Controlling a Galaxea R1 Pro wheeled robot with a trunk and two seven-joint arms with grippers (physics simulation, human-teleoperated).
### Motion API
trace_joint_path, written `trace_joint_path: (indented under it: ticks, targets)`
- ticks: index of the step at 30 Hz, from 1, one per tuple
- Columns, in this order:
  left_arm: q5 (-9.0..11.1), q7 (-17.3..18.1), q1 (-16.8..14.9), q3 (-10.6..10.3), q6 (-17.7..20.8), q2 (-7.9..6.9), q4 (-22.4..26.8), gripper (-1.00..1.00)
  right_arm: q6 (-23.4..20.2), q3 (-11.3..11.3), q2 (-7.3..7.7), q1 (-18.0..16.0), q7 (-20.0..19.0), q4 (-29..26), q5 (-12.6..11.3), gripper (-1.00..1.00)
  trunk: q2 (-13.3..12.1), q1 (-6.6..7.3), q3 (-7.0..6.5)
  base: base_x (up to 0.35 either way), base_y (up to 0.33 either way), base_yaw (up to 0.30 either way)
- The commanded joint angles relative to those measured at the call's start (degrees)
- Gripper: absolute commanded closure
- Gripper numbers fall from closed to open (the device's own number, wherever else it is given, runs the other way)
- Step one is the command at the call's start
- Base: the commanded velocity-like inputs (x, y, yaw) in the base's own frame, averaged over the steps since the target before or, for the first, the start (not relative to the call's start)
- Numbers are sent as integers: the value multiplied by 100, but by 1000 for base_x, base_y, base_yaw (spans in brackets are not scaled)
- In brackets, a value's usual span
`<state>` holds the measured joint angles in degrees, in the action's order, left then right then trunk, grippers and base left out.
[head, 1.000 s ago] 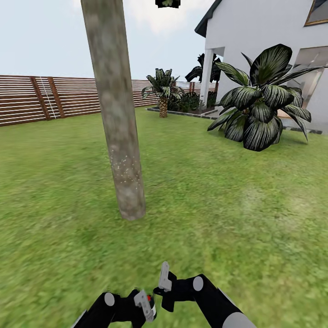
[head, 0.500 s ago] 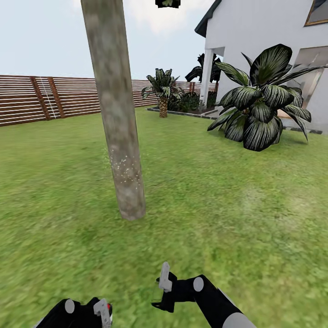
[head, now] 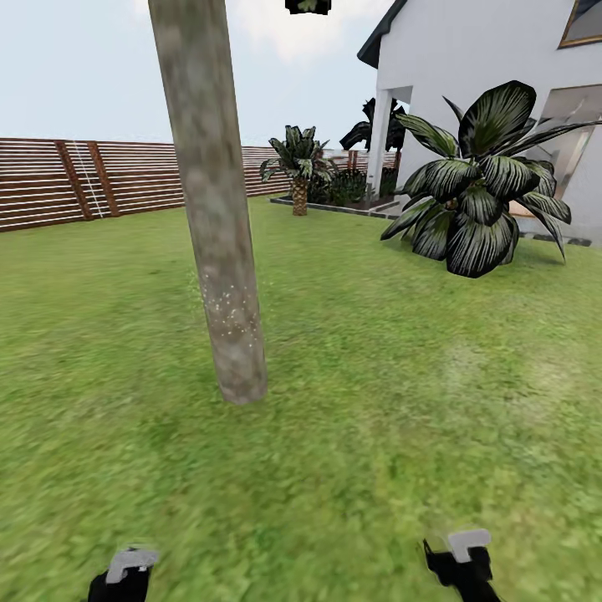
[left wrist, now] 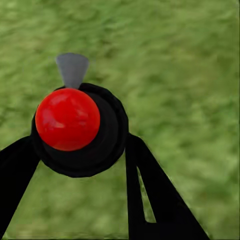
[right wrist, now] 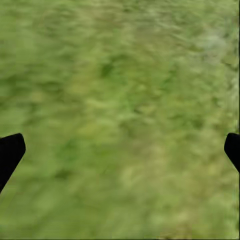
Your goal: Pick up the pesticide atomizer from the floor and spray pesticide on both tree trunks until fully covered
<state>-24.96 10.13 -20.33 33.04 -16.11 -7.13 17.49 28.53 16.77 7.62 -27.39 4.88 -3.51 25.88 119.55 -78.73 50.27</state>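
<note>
Grippers sit at the very bottom of your head view, well apart from each other: your left gripper [head: 125, 577] low on the left, your right gripper [head: 462, 558] low on the right, both over the lawn [head: 401, 401]. In your left wrist view the left gripper [left wrist: 82, 150] is closed around the pesticide atomizer [left wrist: 80, 127], with the dark fingers [left wrist: 150, 195] running up on either side of its round black body. You see the atomizer end-on: a red ball cap sits on the black body, and a small grey tab sticks out past it, with grass beyond. In your right wrist view the right gripper [right wrist: 120, 150] is spread wide and holds nothing; only the black fingertips [right wrist: 10, 150] show at the two edges, with bare grass between them.

Ahead of you and slightly left stands the tree trunk [head: 219, 251], upright, beige-grey and mottled, rooted in the grass well beyond both grippers. A scatter of pale specks shows on its lower part. The atomizer is held low, nearer to you than the trunk and a little to its left.

Farther off on the right is a broad-leaved dark shrub [head: 481, 196] in front of a white house [head: 477, 75]. A short palm [head: 298, 167] stands behind the trunk, and a brown slatted fence [head: 84, 180] runs along the far left.
</note>
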Motion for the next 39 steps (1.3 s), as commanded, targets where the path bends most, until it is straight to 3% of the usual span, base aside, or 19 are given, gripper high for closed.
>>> trace_joint_path:
  ticks: [1, 5, 10, 17, 24, 33, 39]
  targets:
    - [104, -555, -6, 48, -435, 2, -438, 100, 272, 29, -21, 67, 608, 85, 57, -100, 2, 1, 4, 0, 0, 0]
    - [171, -965, 28, 43, -822, 9, -823, 100, 404, 36, -173, 101, 867, 114, 43, -100, 2, 1, 4, 0, 0, 0]
    - [188, -1026, 126, 45, -874, 17, -826, 100, 408, 37, -324, 102, 880, 122, 60, -100, 2, 1, 4, -147, -105, 8]
    - [422, -1031, 157, 53, -985, 12, -826, 100, 408, 37, -370, 102, 899, 122, 67, -100, 2, 1, -12, -291, -157, 224]
    - [439, -1031, 161, 53, -1034, 10, -826, 100, 408, 37, -490, 102, 908, 122, 58, -100, 2, 1, -14, -298, -161, 277]
    - [442, -1033, 161, 60, -1035, 9, -826, 100, 406, 37, -501, 103, 910, 122, 58, -100, 2, 1, -14, -279, -208, 279]
    - [569, -1031, 161, 58, -1035, 1, -826, 100, 408, 37, -498, 102, 910, 122, 58, -100, 2, 1, -14, -276, -214, 279]
